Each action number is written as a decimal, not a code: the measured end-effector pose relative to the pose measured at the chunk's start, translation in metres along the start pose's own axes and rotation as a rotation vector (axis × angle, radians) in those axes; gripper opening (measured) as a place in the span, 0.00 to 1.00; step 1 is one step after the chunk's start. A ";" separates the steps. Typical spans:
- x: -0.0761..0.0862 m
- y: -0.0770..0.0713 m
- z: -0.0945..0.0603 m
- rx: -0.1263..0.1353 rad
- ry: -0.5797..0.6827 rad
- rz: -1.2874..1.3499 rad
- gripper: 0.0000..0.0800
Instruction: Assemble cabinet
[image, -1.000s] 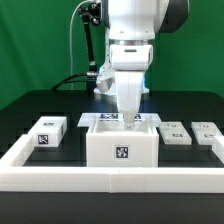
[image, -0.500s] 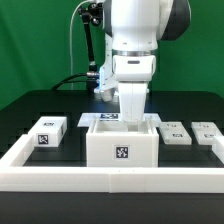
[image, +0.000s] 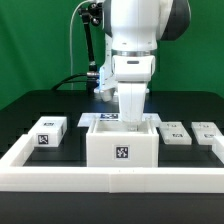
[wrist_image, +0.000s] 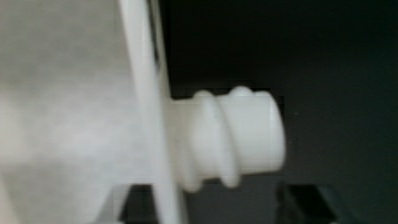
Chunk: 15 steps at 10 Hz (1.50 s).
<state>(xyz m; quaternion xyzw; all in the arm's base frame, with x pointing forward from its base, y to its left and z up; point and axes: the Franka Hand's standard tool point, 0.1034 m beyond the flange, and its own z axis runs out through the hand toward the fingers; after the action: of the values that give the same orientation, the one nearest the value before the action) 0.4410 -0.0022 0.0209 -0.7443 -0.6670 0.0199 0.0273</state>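
Observation:
The cabinet body (image: 122, 150), a white open-topped box with a tag on its front, stands at the table's middle front. My gripper (image: 133, 118) reaches down into its open top, and the tips are hidden behind the body's walls. In the wrist view, a thin white panel edge (wrist_image: 157, 110) with a ribbed white knob (wrist_image: 231, 135) fills the picture. My gripper (wrist_image: 222, 205) straddles the panel and knob with its dark fingertips (wrist_image: 313, 200) closing. A white tagged block (image: 47, 131) lies at the exterior view's left.
Two flat white tagged pieces (image: 175, 134) (image: 205, 131) lie at the exterior view's right. A low white border wall (image: 110, 178) runs along the front and both sides. A tag of the marker board (image: 107, 117) shows just behind the body.
Between one second and half a second ago the hand turned and shifted slightly over the cabinet body. Since then the gripper has partly closed.

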 end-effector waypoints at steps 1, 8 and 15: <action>0.000 0.000 0.000 0.000 0.000 0.000 0.14; 0.000 0.002 -0.001 -0.010 0.001 0.001 0.05; 0.026 0.045 -0.003 -0.058 0.021 -0.034 0.05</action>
<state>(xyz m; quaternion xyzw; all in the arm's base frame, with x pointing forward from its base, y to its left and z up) 0.4886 0.0191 0.0215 -0.7336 -0.6794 -0.0076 0.0129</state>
